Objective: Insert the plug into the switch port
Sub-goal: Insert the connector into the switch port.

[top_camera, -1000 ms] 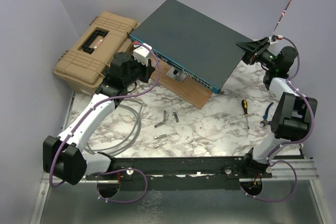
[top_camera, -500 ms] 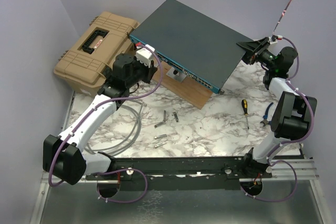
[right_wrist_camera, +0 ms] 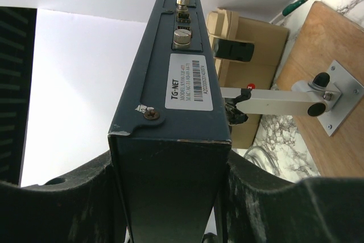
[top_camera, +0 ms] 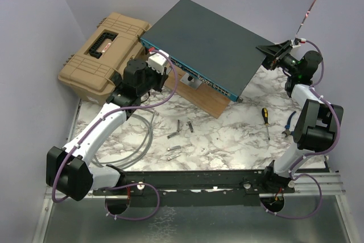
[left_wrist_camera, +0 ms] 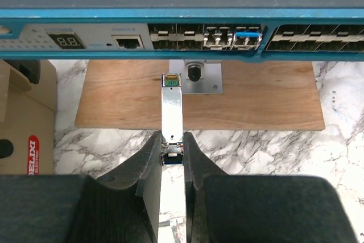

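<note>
The switch (top_camera: 210,41) is a flat dark grey-teal box lying tilted, its blue face (top_camera: 190,73) turned toward my left arm. In the left wrist view that face (left_wrist_camera: 182,14) runs across the top with a row of dark ports (left_wrist_camera: 205,36). The plug (left_wrist_camera: 172,109) is a slim silver module. My left gripper (left_wrist_camera: 172,153) is shut on its rear end. The plug's tip stands a short way off the face, just below the left ports. At the switch's far right corner (right_wrist_camera: 170,140), my right gripper (right_wrist_camera: 170,197) is shut on the box, one finger on each side.
A tan toolbox (top_camera: 105,49) sits left of the switch. Under the switch's front lie a wooden board (top_camera: 199,99) and a metal bracket (left_wrist_camera: 196,78). A screwdriver (top_camera: 265,121), pliers (top_camera: 290,124), grey cable (top_camera: 142,135) and small metal parts (top_camera: 179,135) lie on the marble table.
My left gripper has barely moved and still holds the plug close to the switch's blue face. The right arm and the switch have not moved.
</note>
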